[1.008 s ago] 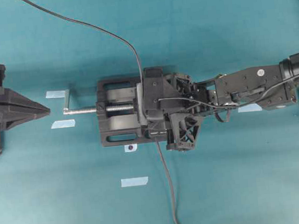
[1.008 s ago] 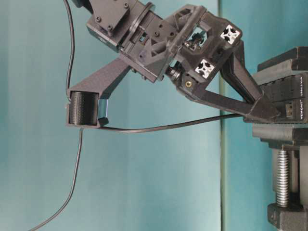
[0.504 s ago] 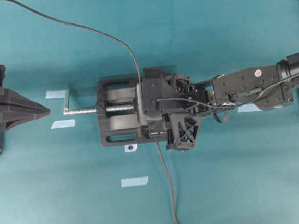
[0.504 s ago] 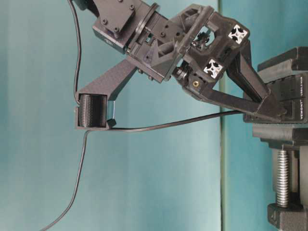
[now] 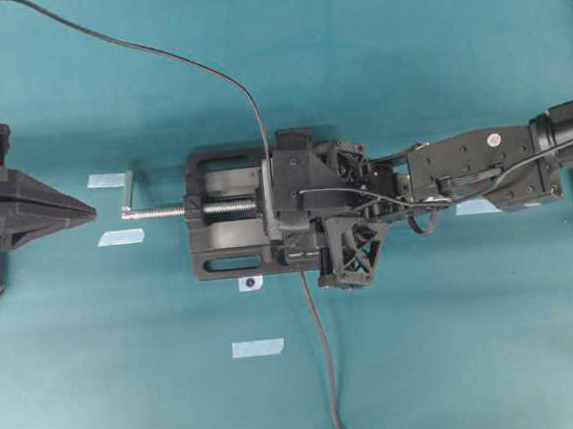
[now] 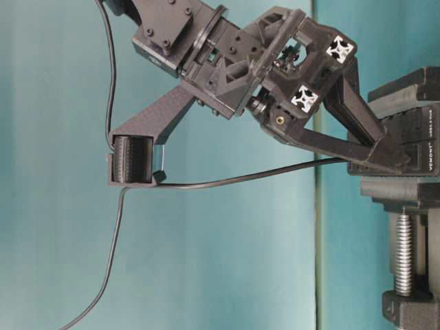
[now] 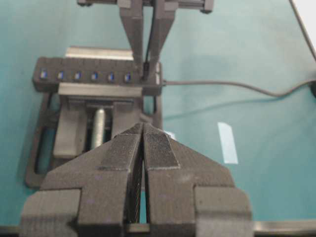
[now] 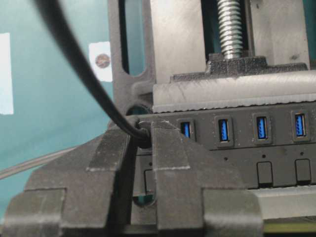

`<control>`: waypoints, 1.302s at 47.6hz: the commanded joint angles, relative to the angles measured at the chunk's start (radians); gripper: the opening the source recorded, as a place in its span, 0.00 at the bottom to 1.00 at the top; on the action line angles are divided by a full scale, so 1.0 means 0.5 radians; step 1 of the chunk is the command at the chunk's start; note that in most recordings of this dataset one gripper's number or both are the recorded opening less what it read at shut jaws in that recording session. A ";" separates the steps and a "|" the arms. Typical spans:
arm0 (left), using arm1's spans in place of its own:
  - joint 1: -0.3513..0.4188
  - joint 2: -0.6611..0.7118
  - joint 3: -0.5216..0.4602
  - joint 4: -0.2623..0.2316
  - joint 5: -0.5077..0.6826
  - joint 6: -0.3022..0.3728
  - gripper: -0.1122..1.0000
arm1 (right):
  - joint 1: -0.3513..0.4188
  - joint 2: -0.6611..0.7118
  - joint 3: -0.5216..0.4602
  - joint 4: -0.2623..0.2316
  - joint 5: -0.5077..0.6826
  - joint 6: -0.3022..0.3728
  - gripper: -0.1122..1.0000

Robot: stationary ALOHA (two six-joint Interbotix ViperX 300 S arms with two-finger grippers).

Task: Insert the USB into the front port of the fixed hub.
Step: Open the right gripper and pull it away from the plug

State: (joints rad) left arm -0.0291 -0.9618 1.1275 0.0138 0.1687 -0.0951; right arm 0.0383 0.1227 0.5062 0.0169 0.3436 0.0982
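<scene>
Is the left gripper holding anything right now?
No, the left gripper is shut on nothing, well short of the vise and hub.

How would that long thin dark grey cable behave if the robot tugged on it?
Probably floppy: the long thin dark grey cable hangs in loose curves and runs off from the plug at the black hub bar. It looks light. A tug would likely straighten slack first; the black vise should hold the hub.

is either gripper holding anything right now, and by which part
The right gripper pinches the USB at its plug end, where the cable leaves it, at the fixed hub's end port. The left gripper is shut on nothing.
</scene>
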 commanded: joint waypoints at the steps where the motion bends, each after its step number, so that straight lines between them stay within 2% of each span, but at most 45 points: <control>1: 0.000 0.006 -0.021 0.000 -0.018 -0.003 0.10 | 0.009 -0.012 0.000 0.006 0.015 0.021 0.19; 8: 0.000 0.000 -0.021 0.003 -0.018 -0.003 0.10 | -0.006 -0.040 -0.028 0.009 0.018 0.021 0.32; 11: -0.003 -0.003 -0.021 0.003 -0.018 -0.006 0.10 | -0.012 -0.049 -0.046 0.006 0.028 0.025 0.43; 18: 0.000 -0.025 -0.018 0.003 -0.021 -0.021 0.10 | -0.021 -0.074 -0.086 0.006 0.052 0.021 0.78; 21: -0.003 -0.028 -0.018 0.003 -0.021 -0.025 0.10 | -0.021 -0.089 -0.110 -0.003 0.080 0.015 0.87; 32: -0.018 -0.034 -0.015 0.003 -0.021 -0.028 0.10 | -0.034 -0.156 -0.144 -0.025 0.221 0.006 0.86; 47: -0.025 -0.037 -0.009 0.003 -0.021 -0.028 0.10 | -0.037 -0.221 -0.135 -0.021 0.242 0.006 0.86; 62: -0.037 -0.049 -0.009 0.003 -0.021 -0.025 0.10 | -0.061 -0.417 -0.064 -0.025 0.365 0.012 0.86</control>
State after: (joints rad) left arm -0.0414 -0.9879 1.1336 0.0138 0.1672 -0.1074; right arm 0.0138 -0.0276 0.4740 0.0061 0.5216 0.0982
